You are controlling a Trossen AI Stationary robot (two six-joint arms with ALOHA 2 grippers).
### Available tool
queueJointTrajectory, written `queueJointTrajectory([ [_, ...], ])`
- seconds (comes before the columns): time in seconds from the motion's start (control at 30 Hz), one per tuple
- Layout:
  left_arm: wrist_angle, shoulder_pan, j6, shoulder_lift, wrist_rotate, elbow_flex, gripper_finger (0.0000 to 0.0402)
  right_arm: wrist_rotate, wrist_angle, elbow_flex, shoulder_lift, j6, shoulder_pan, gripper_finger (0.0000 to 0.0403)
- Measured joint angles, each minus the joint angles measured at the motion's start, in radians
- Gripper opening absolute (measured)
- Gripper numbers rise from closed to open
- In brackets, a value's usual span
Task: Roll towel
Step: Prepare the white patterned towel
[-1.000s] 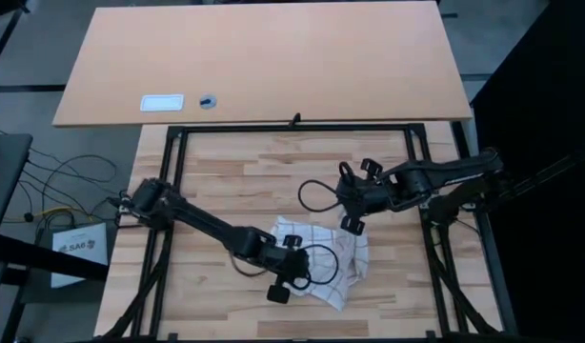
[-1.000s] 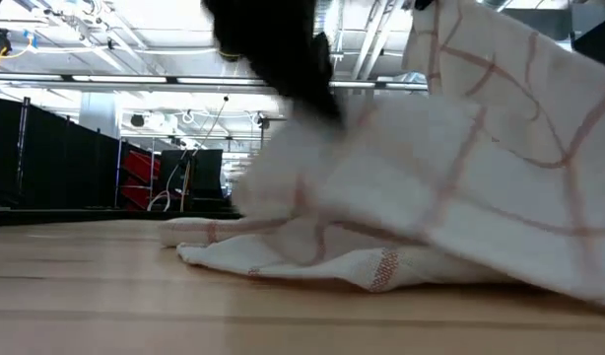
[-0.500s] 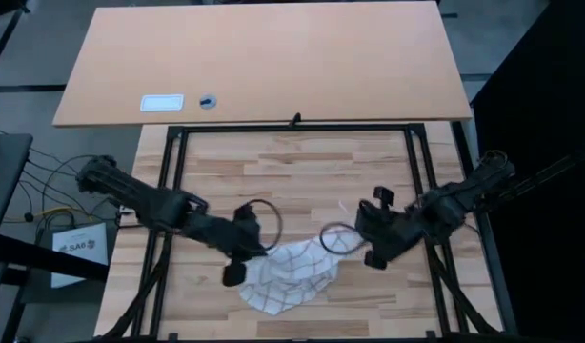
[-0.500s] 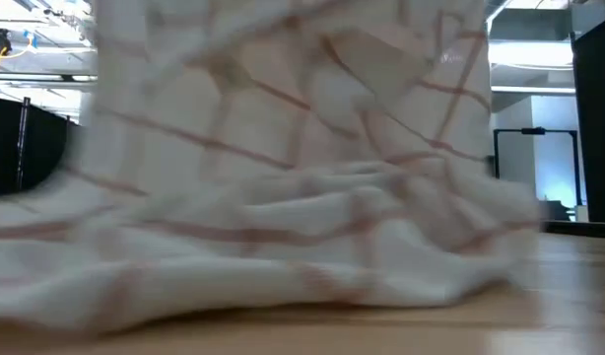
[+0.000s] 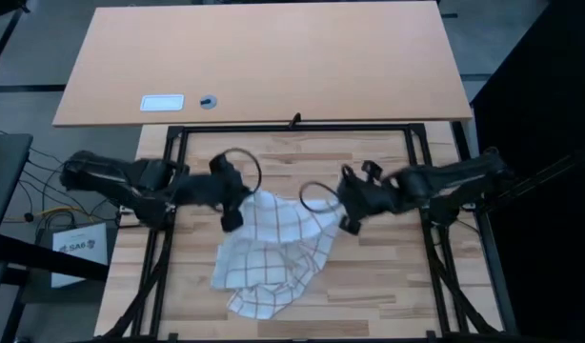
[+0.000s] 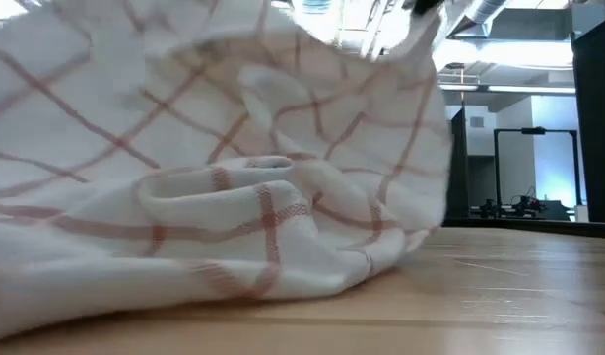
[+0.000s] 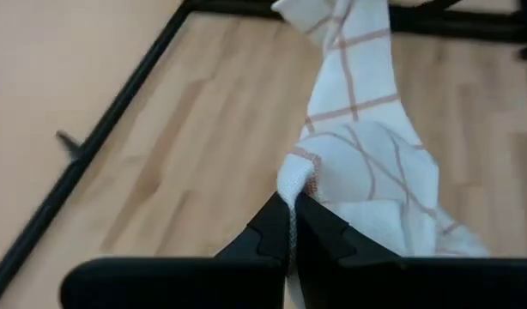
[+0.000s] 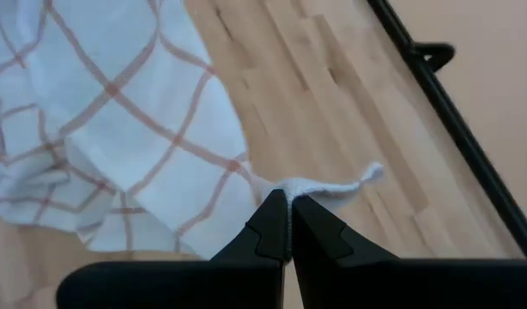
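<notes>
The towel is white with thin brown-orange check lines. It is spread between my two grippers at the middle of the wooden tabletop. Its far edge is held up, and its near part lies bunched on the wood. It fills most of the low view. My left gripper is shut on the towel's far left corner. My right gripper is shut on its far right corner. My left gripper pinches a hemmed corner of the towel between its two shut fingers. The cloth runs away from the fingertips toward the other arm and sags a little. How many layers it holds, I cannot tell. My right gripper pinches the towel's other far corner between its two shut fingers. A small tail of hem sticks out beside them. The cloth falls away from the fingers toward the table's left and near side, and its lower part lies on the wood.
A black metal frame borders the wooden tabletop. Beyond it lies a tan board with a small white card and a small round thing. Cable loops stand up by each wrist.
My left gripper has gone toward the table's left edge and then its far edge. My right gripper has swung near and back toward the far edge. Both stay shut on the towel. The towel, bunched a second ago, is now spread out between them, with its near part on the table.
</notes>
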Motion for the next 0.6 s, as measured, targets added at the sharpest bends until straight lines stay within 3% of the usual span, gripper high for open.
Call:
queueJointTrajectory([
  [0.27, 0.285, 0.364, 0.182, -0.131, 0.341, -0.37, 0.0, -0.287, 0.37, -0.208, 0.001, -0.212, -0.302, 0.0],
  [0.43, 0.438, 0.565, 0.298, -0.134, 0.407, -0.525, 0.0, -0.393, 0.525, -0.327, 0.002, -0.284, -0.502, 0.0],
  [0.6, 0.538, 0.731, 0.385, -0.083, 0.415, -0.559, 0.0003, -0.473, 0.684, -0.412, 0.009, -0.322, -0.697, 0.0001],
])
